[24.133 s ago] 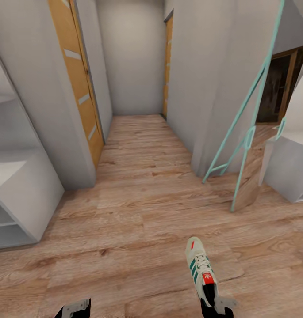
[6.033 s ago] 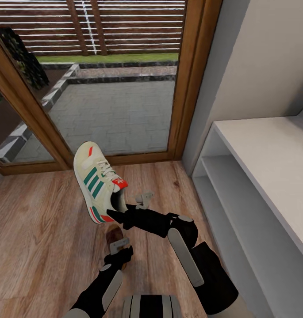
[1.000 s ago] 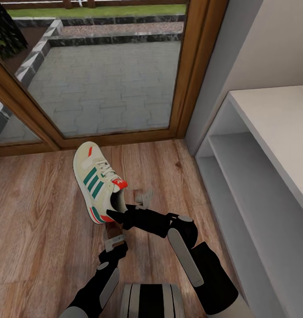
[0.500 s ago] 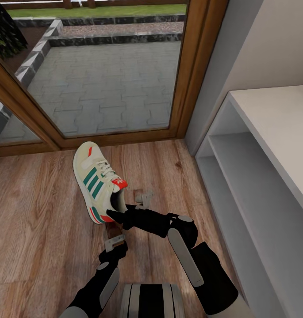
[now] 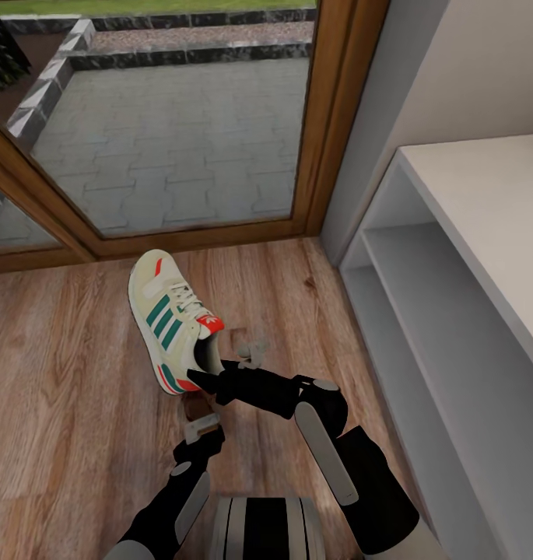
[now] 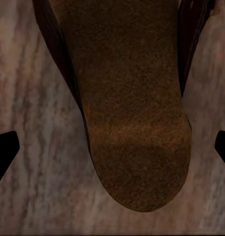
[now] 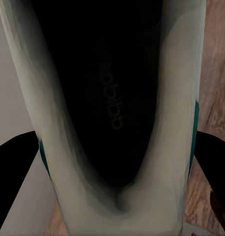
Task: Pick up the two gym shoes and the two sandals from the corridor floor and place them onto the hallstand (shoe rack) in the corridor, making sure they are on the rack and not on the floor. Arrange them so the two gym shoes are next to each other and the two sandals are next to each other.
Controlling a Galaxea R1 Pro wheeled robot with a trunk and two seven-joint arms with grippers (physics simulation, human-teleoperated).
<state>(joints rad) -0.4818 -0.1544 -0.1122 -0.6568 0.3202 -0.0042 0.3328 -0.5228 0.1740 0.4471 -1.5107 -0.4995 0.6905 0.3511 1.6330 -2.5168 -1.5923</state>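
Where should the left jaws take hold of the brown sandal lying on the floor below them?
Judging from the left wrist view, grip the sandal across its narrow footbed, coming straight down from above: the left gripper has its open jaws straddling the sole, flat on the floor.

The gym shoe (image 5: 171,323) was cream-white with three green side stripes, white laces, a red-orange tongue label and red-orange accents at toe and heel; in the right wrist view its lining (image 7: 110,88) was black with faint grey lettering, rimmed by a pale collar. The sandal (image 6: 134,113) showed a mottled brown footbed with darker brown edges. The corridor floor (image 5: 56,373) was light brown wood-grain planking. The hallstand (image 5: 453,257) was pale grey-white. The door frame (image 5: 328,124) was warm brown wood, with grey paving stones (image 5: 173,148) behind the glass. The arms were black with white panels, and the left gripper (image 5: 204,426) had black fingers.
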